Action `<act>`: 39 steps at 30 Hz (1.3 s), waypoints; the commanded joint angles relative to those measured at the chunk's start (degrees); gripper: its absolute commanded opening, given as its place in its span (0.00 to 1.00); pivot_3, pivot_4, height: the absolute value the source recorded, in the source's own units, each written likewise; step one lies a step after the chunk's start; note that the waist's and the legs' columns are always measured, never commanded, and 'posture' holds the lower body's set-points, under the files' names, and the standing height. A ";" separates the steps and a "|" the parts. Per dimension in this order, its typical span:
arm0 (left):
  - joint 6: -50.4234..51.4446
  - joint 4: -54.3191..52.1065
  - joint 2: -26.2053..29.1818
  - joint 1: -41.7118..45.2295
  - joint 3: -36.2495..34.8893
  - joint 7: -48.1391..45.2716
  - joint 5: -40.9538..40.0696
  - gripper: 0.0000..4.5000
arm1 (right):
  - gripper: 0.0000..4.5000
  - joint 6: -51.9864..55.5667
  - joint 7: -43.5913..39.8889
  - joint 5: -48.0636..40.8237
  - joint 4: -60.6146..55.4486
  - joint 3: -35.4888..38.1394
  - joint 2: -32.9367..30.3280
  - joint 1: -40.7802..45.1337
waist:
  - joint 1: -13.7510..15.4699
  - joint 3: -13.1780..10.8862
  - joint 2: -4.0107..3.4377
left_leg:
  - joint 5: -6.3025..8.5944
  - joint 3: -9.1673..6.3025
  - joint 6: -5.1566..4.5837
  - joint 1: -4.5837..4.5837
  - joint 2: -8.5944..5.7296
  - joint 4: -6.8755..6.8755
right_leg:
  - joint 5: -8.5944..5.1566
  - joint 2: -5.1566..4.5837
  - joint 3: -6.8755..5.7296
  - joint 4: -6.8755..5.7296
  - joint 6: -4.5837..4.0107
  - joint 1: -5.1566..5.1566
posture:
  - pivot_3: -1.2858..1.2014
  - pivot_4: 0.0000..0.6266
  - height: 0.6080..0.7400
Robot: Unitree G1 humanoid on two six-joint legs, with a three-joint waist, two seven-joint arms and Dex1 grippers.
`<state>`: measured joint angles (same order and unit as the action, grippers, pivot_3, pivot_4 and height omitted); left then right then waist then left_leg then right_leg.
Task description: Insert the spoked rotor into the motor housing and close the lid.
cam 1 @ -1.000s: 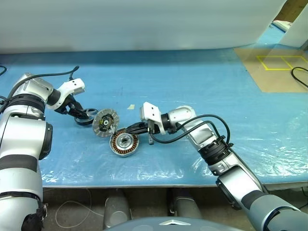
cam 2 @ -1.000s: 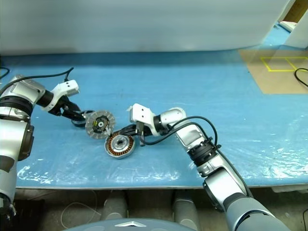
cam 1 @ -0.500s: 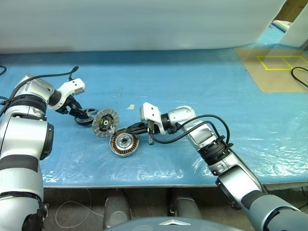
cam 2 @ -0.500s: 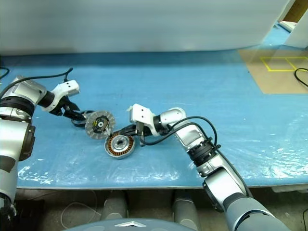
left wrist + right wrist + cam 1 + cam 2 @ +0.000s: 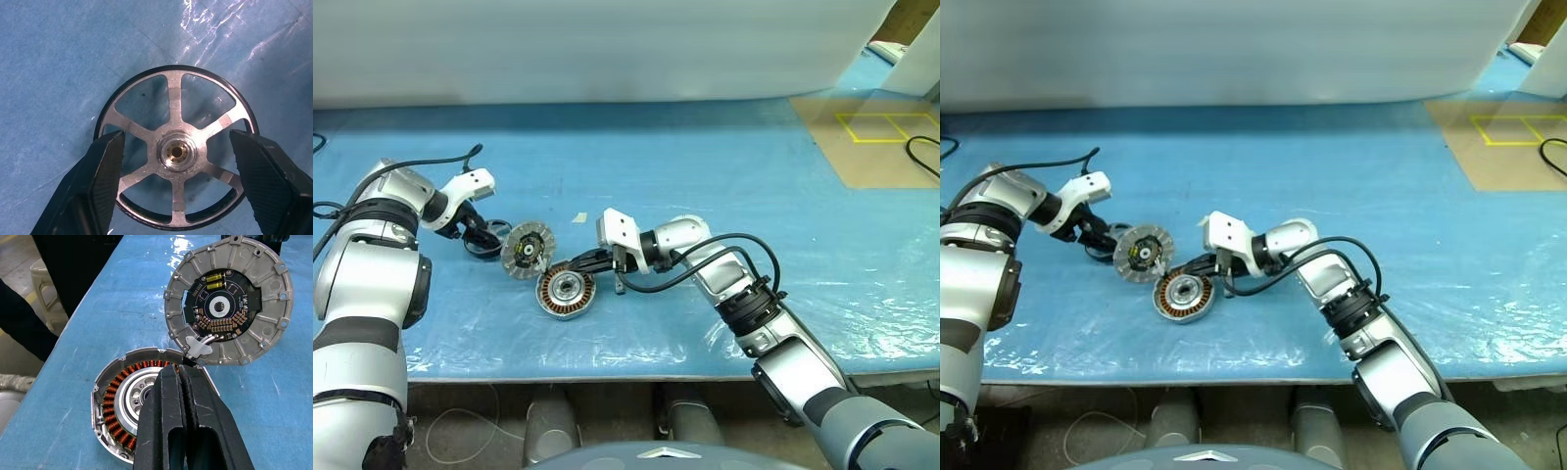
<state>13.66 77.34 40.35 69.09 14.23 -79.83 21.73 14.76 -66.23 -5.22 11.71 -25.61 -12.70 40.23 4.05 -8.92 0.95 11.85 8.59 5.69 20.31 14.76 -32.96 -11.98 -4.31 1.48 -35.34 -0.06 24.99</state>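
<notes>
Pickup step: the left gripper (image 5: 176, 183) hangs wide open astride the spoked rotor (image 5: 177, 147), flat at far left beside the propped lid (image 5: 528, 250); the right gripper (image 5: 182, 382), pinched shut, empty, hovers over the motor housing (image 5: 566, 293). Next: squeeze the rim

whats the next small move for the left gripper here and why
Probably close the left gripper on the spoked rotor. Its two fingers stand open on either side of the black rim, with the rotor lying flat on the blue mat between them, not yet gripped. The motor housing sits open with the right gripper shut above it, awaiting the rotor.
</notes>
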 commanded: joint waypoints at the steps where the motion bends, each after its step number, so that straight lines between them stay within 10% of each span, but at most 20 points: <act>1: 0.50 -0.17 0.27 -0.06 0.37 -1.05 0.19 0.71 | 0.00 -0.78 -0.02 -0.05 -1.24 -0.10 0.42 1.04 | 0.00 0.00 0.00 | 0.00 0.00 0.00 0.00 0.00 0.01 | 0.00 0.00 0.00 0.01 0.00 0.00 | 0.52 0.24 1.00; 7: 2.05 -0.04 -0.12 -0.22 -0.60 -0.27 -0.64 0.36 | 0.00 -0.81 0.27 0.03 -1.20 -0.01 0.49 1.04 | 0.06 -0.04 -0.06 | 0.00 0.01 0.00 -0.07 -0.03 0.03 | 0.00 -0.02 0.01 0.02 0.00 -0.05 | 0.52 0.24 1.00; 30: -7.49 -4.09 6.45 3.52 -2.67 -8.60 -3.47 0.35 | 0.00 0.09 -0.94 -2.32 -0.27 3.47 -1.51 2.07 | 0.02 -0.17 0.04 | 0.01 0.00 0.01 0.00 0.01 0.23 | 0.01 0.01 -0.08 0.30 0.01 -0.07 | 0.52 0.24 1.00; 39: -3.48 -21.36 16.45 -1.72 -3.07 -12.67 -24.16 0.35 | 0.00 0.08 -1.16 -5.08 -3.90 6.59 -3.93 -1.09 | -0.09 -0.20 0.00 | 0.09 0.01 0.15 0.12 0.05 0.36 | 0.02 0.06 -0.14 0.52 0.04 0.04 | 0.52 0.24 1.00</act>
<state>7.59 61.70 54.16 68.21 10.97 -92.04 4.05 15.11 -66.82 -8.57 10.71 -20.61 -16.26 39.51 3.97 -9.12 0.95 11.97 8.62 5.90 20.43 14.81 -32.57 -11.95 -4.22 1.37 -34.83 0.00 25.08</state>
